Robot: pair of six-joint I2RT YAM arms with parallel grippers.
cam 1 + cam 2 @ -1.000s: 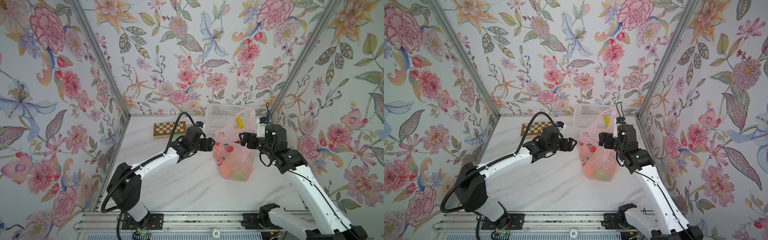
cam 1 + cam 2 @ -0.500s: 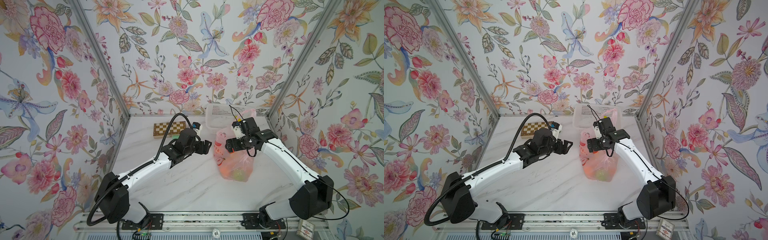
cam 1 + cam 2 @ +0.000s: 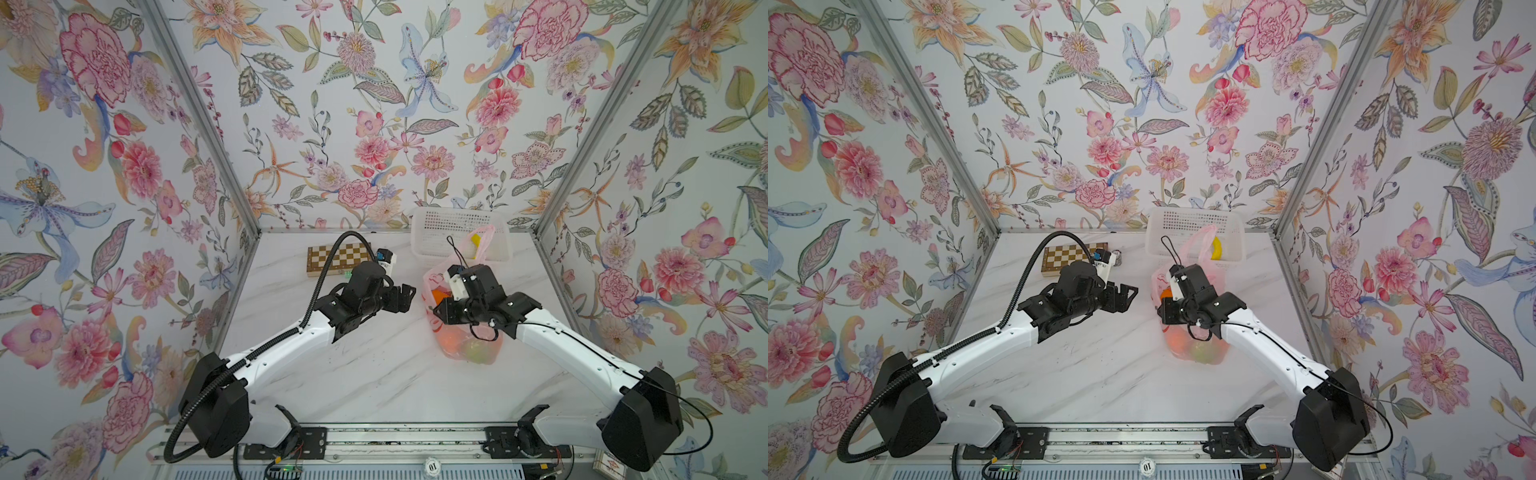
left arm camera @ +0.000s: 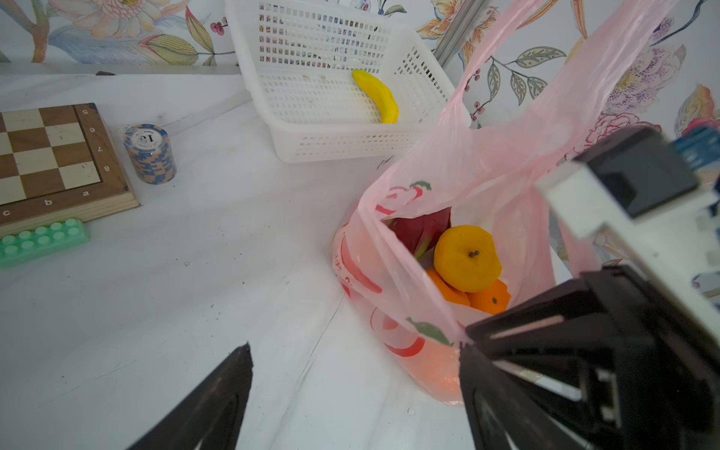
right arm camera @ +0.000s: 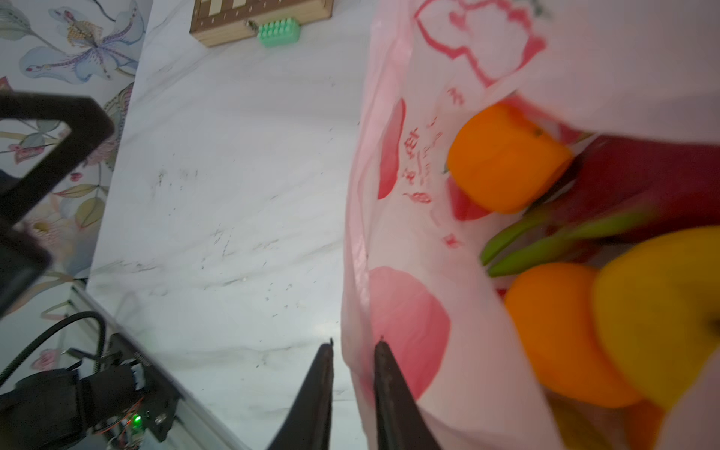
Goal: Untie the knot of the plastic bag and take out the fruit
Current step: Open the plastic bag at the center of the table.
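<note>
Pinching the rim of the bag (image 5: 405,241) at lower centre of the right wrist view, my right jaws are clenched (knot looks undone); left jaws, spread wide, should next reach inside for the fruit (image 4: 466,257).

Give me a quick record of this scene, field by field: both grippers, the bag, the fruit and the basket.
left gripper: open, empty, apart from the bag
right gripper: jaws close together, bag rim between them
plastic bag: mouth open
fruit: yellow one and oranges showing inside the bag
basket: holds one banana
</note>
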